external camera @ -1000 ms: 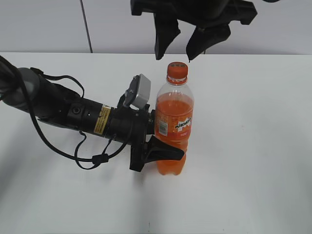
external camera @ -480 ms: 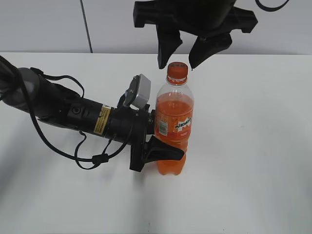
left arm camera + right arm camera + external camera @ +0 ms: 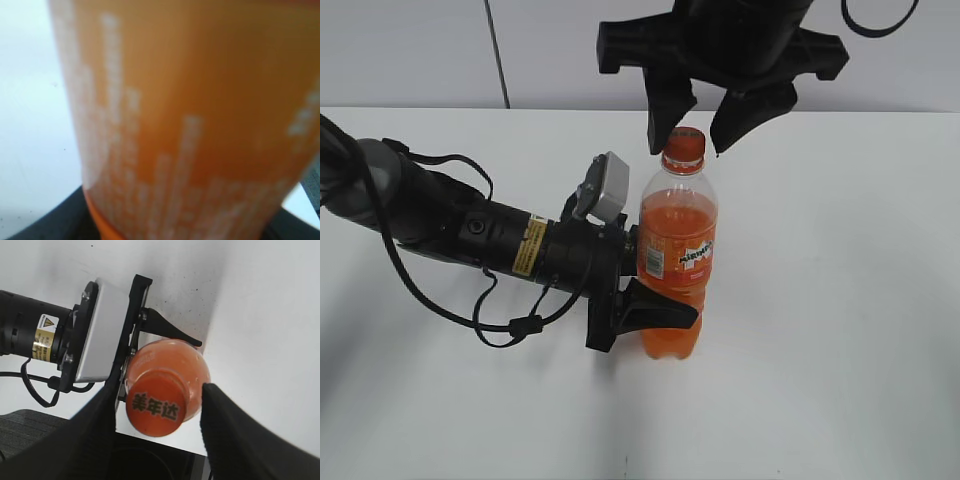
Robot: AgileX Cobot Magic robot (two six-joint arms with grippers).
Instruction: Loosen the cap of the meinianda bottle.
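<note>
The meinianda bottle [image 3: 675, 250] stands upright on the white table, full of orange drink. Its label fills the left wrist view [image 3: 190, 110]. My left gripper [image 3: 665, 292] comes in from the left and is shut on the bottle's lower body, with one black finger [image 3: 660, 312] across the front. The orange cap [image 3: 684, 147] sits on the neck. My right gripper [image 3: 688, 146] hangs above it, open, with a fingertip on each side of the cap and a gap to each. From the right wrist the cap [image 3: 156, 407] shows between the two dark fingers [image 3: 90, 435].
The left arm's black body and cables [image 3: 470, 240] lie across the left of the white table [image 3: 840, 300]. The grey wrist camera box [image 3: 608, 187] sits close to the bottle's shoulder. A pale wall [image 3: 410, 50] runs behind the table.
My right gripper has come down; its fingertips were above the cap and now flank it. The bottle and the left gripper have not moved.
</note>
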